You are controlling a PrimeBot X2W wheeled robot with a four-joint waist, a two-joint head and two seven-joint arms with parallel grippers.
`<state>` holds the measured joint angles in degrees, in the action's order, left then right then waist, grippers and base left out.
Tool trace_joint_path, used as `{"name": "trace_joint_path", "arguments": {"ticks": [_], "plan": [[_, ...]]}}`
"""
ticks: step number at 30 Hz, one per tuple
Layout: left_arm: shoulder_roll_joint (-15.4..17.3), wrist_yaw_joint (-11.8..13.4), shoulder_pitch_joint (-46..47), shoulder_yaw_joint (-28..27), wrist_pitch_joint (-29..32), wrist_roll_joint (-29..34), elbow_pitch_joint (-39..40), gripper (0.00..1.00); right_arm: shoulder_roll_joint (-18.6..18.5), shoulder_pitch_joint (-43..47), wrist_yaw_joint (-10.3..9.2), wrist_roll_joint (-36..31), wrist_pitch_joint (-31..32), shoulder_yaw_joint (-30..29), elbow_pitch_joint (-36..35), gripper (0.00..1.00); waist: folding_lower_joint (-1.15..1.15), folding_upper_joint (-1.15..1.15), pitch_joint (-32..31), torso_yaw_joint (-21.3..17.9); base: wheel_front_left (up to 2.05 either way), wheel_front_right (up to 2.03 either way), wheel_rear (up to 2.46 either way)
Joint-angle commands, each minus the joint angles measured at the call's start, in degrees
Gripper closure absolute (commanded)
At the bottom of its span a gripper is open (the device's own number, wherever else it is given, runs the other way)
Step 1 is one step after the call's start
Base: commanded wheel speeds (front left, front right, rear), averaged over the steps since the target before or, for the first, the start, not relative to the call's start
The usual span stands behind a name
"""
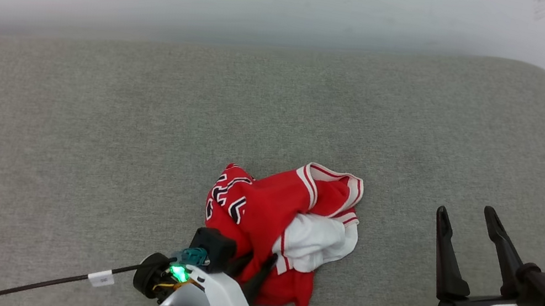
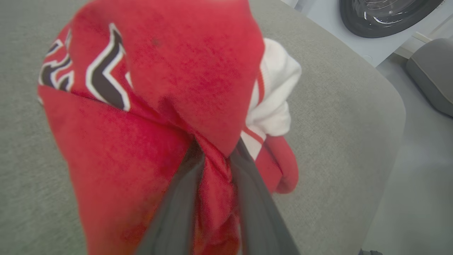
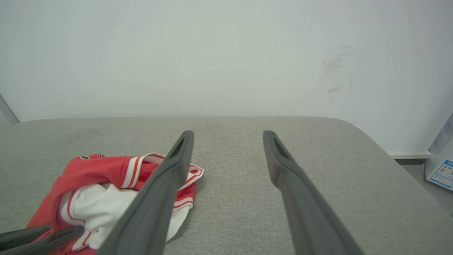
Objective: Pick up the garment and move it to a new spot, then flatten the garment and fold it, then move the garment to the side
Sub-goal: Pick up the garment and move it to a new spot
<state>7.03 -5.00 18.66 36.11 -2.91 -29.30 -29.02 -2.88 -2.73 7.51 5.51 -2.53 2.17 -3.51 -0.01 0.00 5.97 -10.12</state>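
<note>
Two fingers [image 2: 173, 219] of left gripper [image 2: 216, 152] clamp garment [image 1: 262, 213] | tips buried (lettering half-folded)

surface: grey fabric pad [image 1: 84, 142], rounded corner at upper right | on it: jersey [image 1: 262, 213], red and white, crumpled, lower centre of head view

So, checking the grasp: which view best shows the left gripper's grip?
Left wrist view: the left gripper pinches the garment's red cloth. Head view shows its fingers half buried; right wrist view, a corner glimpse.
</note>
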Motion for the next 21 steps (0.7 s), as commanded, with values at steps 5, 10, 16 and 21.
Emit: {"name": "trace_joint_path", "arguments": {"ticks": [5, 10, 16, 21], "plan": [[-0.18, 0.62, -0.27, -0.39, -3.51, 0.56, 2.5, 0.0, 0.0, -0.95, -0.04, 0.62, -0.87, -0.02, 1.1, 0.0, 0.01, 0.0, -0.01, 1.58, 0.0, 0.0, 0.0], [0.23, 2.83, 0.74, -1.42, -7.98, 2.19, 7.72, 0.0, 0.0, -0.09, -0.04, 0.54, -0.78, -0.44, 2.35, 0.0, 0.01, 0.0, -2.08, 3.69, 0.0, 0.0, 0.0], [1.88, 8.01, 0.19, -5.79, -11.14, 4.04, 13.69, 0.0, 0.0, 0.87, -0.04, 0.29, -0.47, -1.71, 3.0, 0.0, 0.01, 0.0, -4.04, 5.97, 0.0, 0.0, 0.0], [7.28, 14.81, -4.01, -14.14, -12.08, 4.83, 16.65, 0.0, 0.0, 2.31, -0.03, 0.35, -0.03, -3.14, 3.37, 0.0, 0.01, 0.0, -5.06, 7.3, 0.0, 0.0, 0.0]]}}
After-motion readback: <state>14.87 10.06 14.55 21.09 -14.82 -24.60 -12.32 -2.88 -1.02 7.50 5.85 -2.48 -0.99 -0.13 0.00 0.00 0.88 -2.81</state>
